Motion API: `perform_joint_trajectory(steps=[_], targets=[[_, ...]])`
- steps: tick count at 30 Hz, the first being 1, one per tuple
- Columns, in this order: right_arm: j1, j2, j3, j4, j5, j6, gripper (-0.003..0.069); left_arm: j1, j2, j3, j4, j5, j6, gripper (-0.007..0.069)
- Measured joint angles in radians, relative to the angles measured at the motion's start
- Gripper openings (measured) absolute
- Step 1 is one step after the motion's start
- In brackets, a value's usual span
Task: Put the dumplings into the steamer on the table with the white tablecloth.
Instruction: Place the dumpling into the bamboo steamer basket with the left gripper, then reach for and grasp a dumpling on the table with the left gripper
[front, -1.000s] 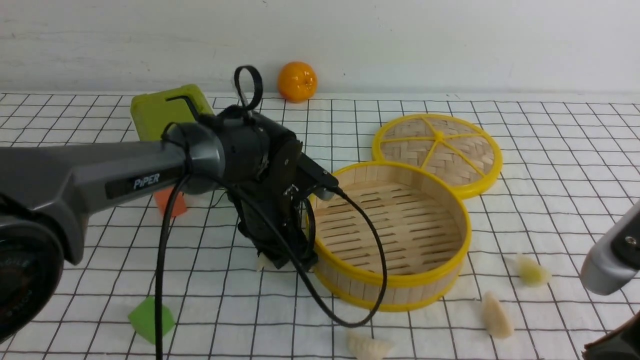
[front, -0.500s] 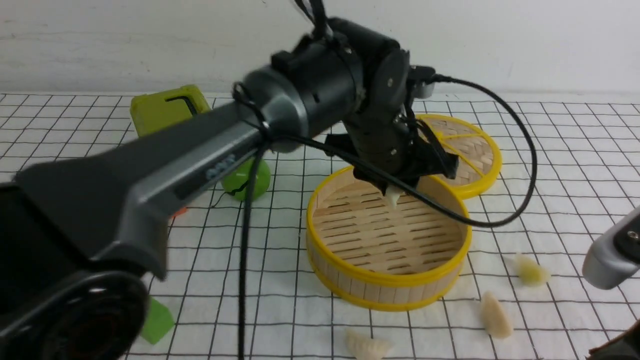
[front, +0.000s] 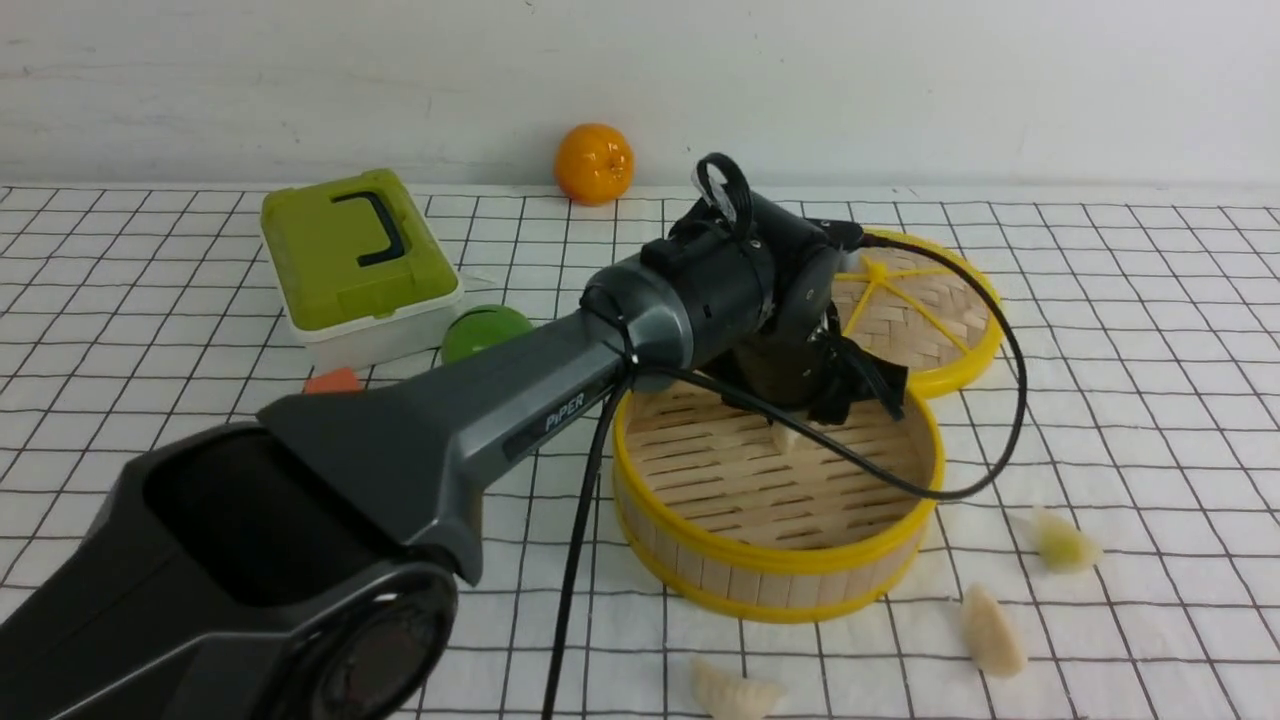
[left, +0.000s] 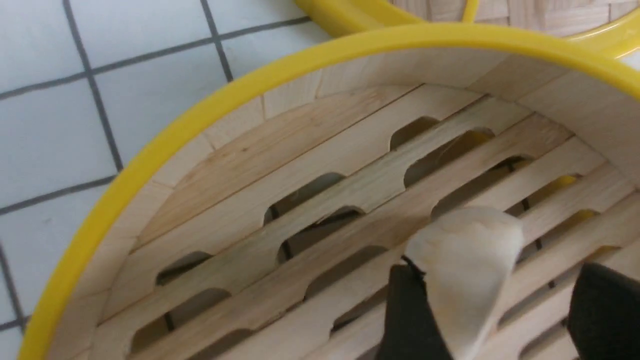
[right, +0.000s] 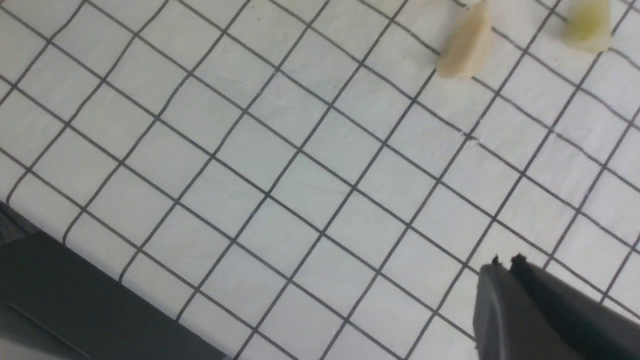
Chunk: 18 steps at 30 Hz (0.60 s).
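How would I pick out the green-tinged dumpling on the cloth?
Find the bamboo steamer on the gridded white tablecloth. Two dumplings lie on the cloth off its right side; the green-tinged dumpling is the one farther from the robot. Only it is pale green; the cream dumpling beside it is plain.

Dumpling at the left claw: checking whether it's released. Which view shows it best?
Left wrist view: the dumpling shows large above the steamer slats, a gap beside one finger. The front view gives only a sliver under the arm; the right wrist view misses it.
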Motion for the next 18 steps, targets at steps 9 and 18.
perform_joint_trajectory(steps=[9, 18], targets=[[0.000, -0.027, 0.000, -0.017, 0.000, 0.000, 0.0025, -0.023, -0.204, -0.084, -0.057, 0.304, 0.250, 0.0461], [0.000, -0.027, 0.000, -0.012, -0.038, 0.027, 0.0029, -0.108, -0.449, 0.283, -0.250, 0.339, 0.544, 0.0456]])
